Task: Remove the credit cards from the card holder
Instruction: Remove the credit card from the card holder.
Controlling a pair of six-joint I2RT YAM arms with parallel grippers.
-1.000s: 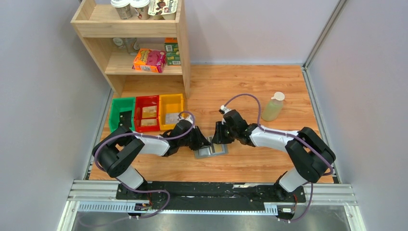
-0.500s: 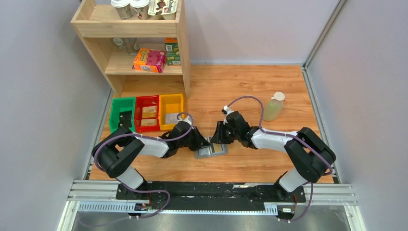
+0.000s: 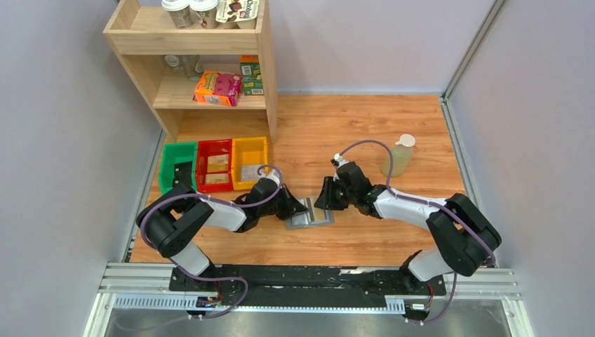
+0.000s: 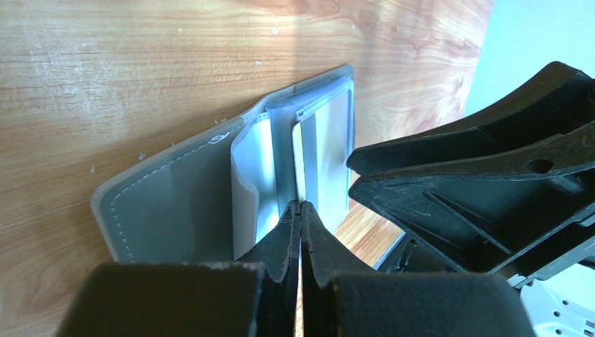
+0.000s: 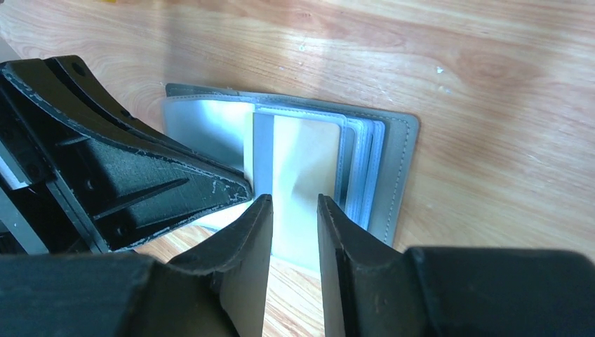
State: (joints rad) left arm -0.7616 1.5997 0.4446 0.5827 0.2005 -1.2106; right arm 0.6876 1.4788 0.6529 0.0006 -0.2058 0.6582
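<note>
From above I see the card holder [image 3: 309, 216] lying open on the table [image 3: 365, 126], with the left gripper [image 3: 300, 206] and right gripper [image 3: 324, 206] over it from either side. Left wrist: fingers pressed together at the inner leaves (whether pinching one, I cannot tell). Right wrist: fingers apart, straddling a pale credit card [image 5: 302, 158] in its slot

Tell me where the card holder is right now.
In the top view the card holder lies open on the table, near its front centre, between the left gripper and the right gripper.
</note>
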